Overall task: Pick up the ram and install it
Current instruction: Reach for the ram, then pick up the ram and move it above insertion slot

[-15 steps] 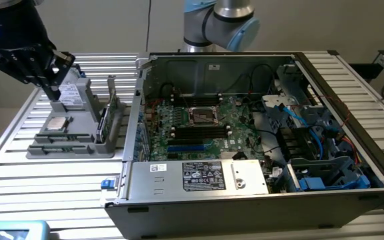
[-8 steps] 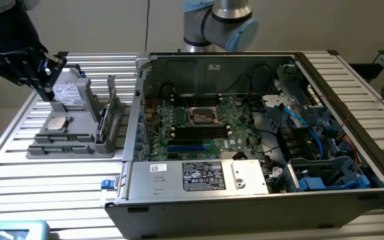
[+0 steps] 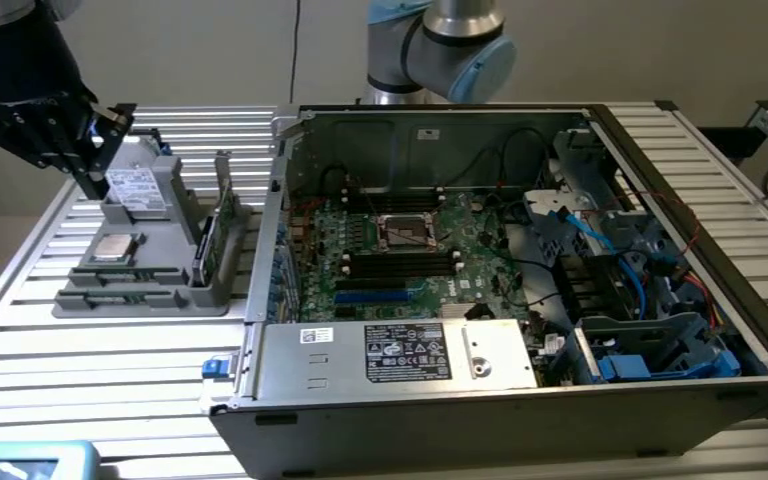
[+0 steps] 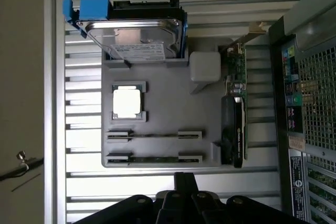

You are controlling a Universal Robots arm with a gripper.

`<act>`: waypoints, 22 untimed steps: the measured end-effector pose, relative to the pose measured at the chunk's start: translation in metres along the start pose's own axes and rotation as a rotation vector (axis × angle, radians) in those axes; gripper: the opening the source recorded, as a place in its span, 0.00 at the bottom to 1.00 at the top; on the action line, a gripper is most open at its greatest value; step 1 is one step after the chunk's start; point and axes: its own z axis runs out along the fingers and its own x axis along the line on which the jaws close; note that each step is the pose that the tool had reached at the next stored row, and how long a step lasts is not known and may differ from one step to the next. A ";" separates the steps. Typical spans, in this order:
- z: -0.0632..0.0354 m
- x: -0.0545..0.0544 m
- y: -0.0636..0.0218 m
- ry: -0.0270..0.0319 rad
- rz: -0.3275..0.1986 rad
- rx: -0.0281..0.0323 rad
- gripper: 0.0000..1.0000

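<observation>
Lying below the black metal claw (image 3: 95,183) (image 4: 185,184), on a slatted aluminium table (image 3: 37,335): a grey moulded plastic tray (image 3: 157,292) (image 4: 168,93). Resting at one end of that tray: a silver metal hard drive in blue plastic rails (image 3: 137,190) (image 4: 136,35). Standing edgewise in the long slots at the opposite end: the thin green ram sticks (image 4: 155,159). Sitting between the two: a flat square silver processor chip (image 3: 115,247) (image 4: 127,102). Standing along the tray edge, toward the exterior view's right of the claw: a narrow green circuit card (image 3: 229,215) (image 4: 237,69). Sitting beyond it: a large open black metal computer case (image 3: 491,400), holding a square green motherboard (image 3: 418,262).
</observation>
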 end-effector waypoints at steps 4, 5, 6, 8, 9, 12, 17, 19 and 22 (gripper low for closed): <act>0.0008 0.002 0.0033 0.0009 -0.022 0.0068 0.11; 0.0009 0.002 0.0041 0.0012 -0.028 0.0088 0.11; 0.0011 0.002 0.0049 0.0015 -0.034 0.0109 0.11; 0.0013 0.003 0.0057 0.0022 -0.047 0.0134 0.11; 0.0015 0.003 0.0063 0.0024 -0.054 0.0146 0.11; 0.0019 0.004 0.0079 0.0033 -0.073 0.0183 0.11; 0.0023 0.007 0.0081 0.0044 -0.093 0.0199 0.11; 0.0025 0.008 0.0082 0.0048 -0.103 0.0201 0.11; 0.0024 0.008 0.0084 0.0055 -0.113 0.0205 0.11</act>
